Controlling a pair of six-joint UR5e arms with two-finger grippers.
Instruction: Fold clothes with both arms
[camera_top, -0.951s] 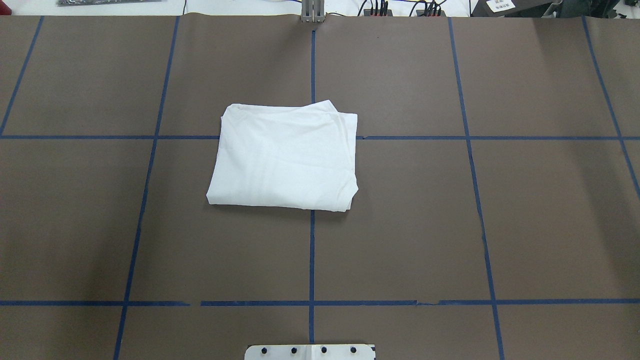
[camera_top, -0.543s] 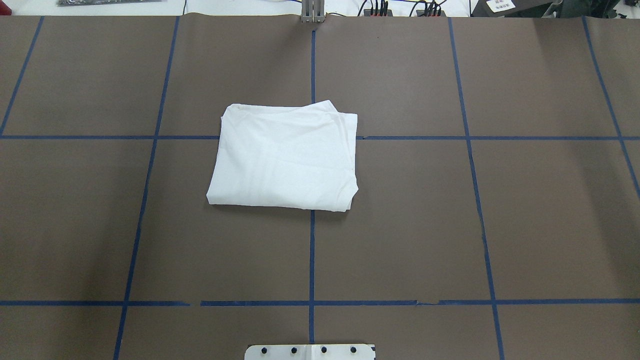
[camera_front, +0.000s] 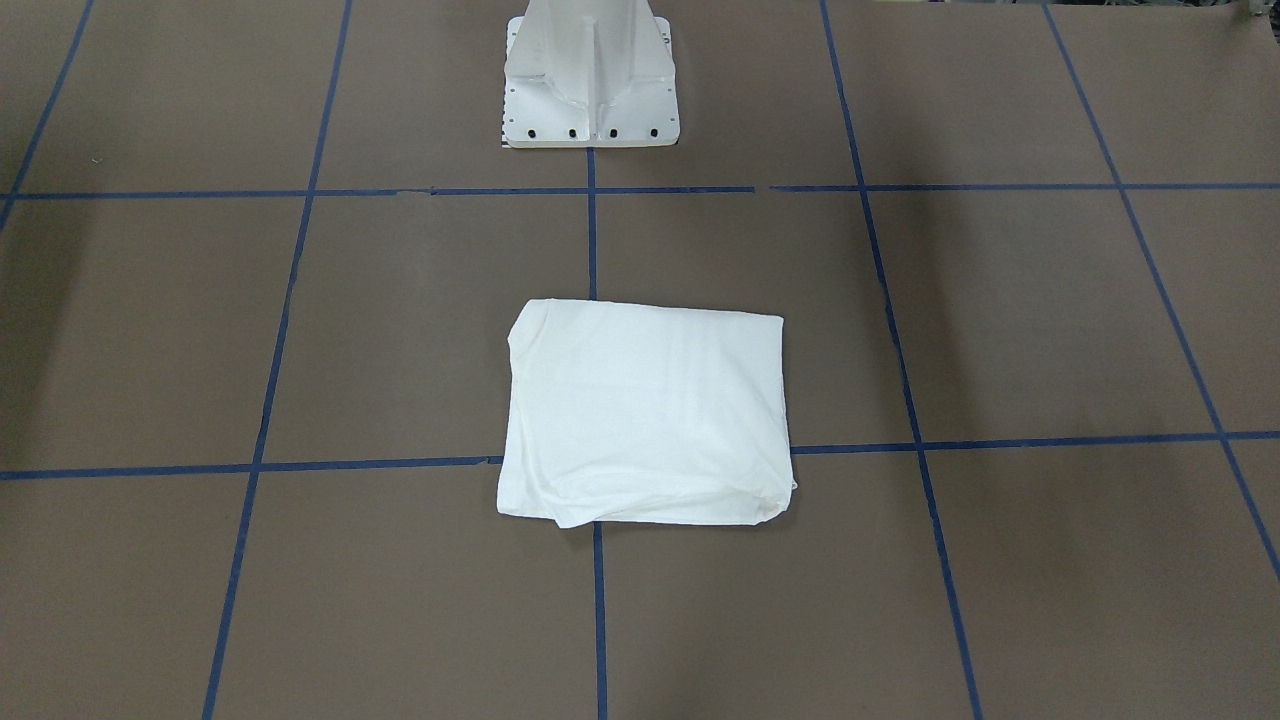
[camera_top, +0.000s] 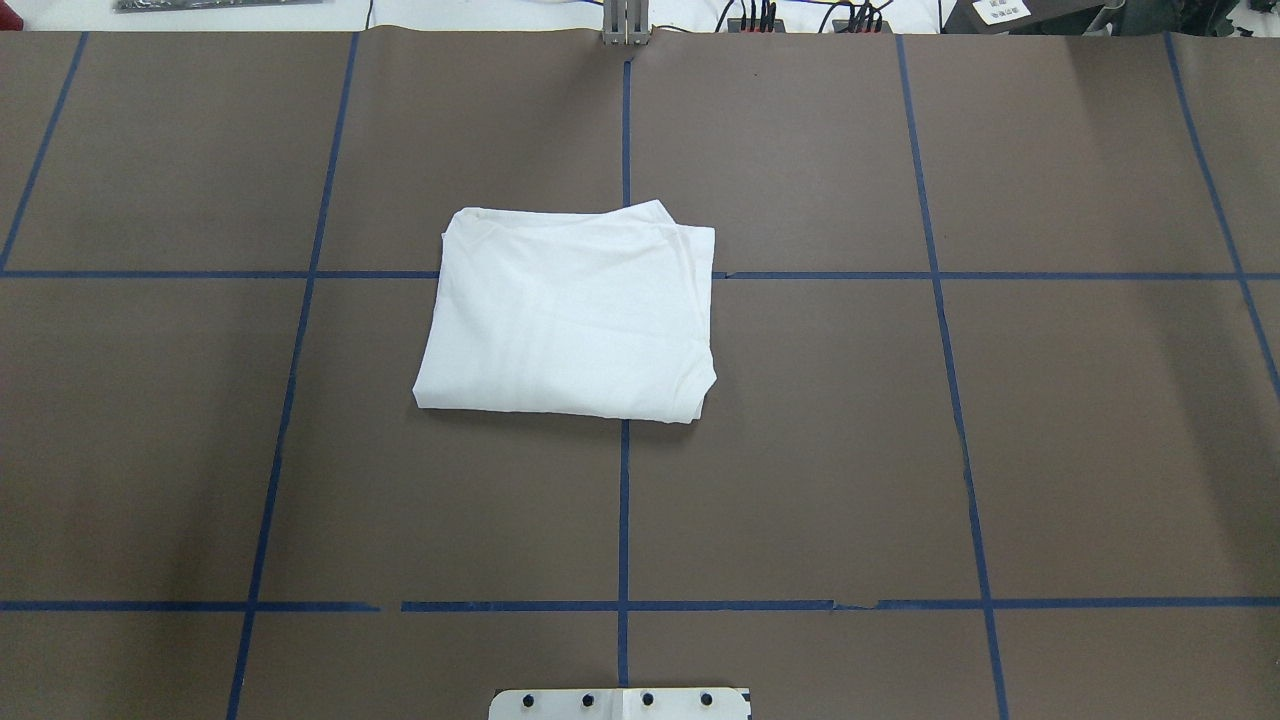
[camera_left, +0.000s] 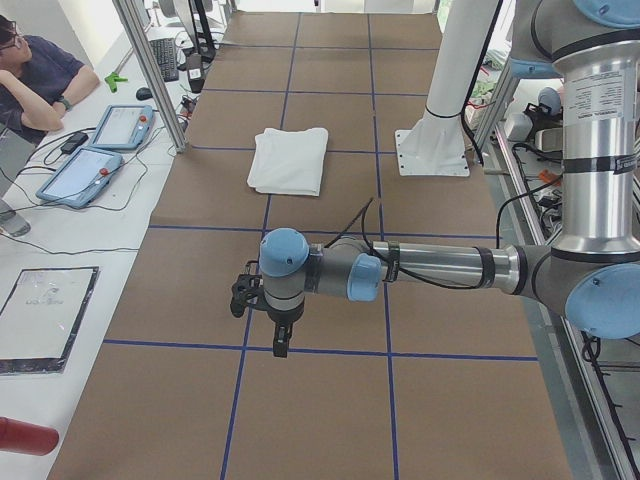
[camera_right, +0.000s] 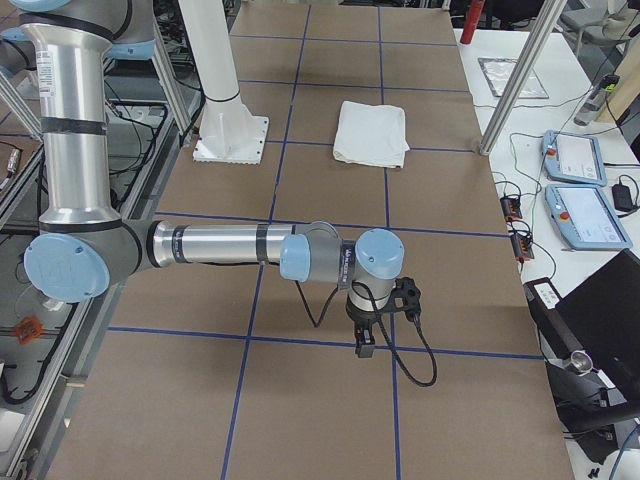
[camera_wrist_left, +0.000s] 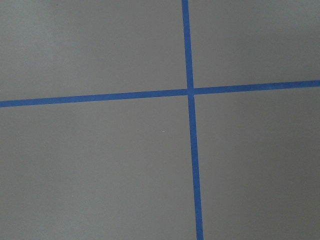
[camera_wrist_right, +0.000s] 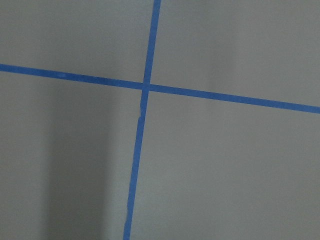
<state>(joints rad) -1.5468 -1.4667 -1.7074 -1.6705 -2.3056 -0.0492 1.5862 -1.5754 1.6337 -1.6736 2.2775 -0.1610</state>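
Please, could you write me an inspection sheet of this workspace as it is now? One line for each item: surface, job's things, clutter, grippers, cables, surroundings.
surface: brown paper sheet lying flat, marked with a blue tape grid.
job's things: white T-shirt folded into a rectangle, lying over a tape crossing; nothing touches it.
clutter: white pedestal base at the robot's side; else nothing seen.
grippers: left gripper and right gripper hang above bare paper, far from the shirt; fingers open or shut, cannot tell.
cables: black cable along the left arm; black loop at the right gripper.
surroundings: operator and tablets beside the paper.
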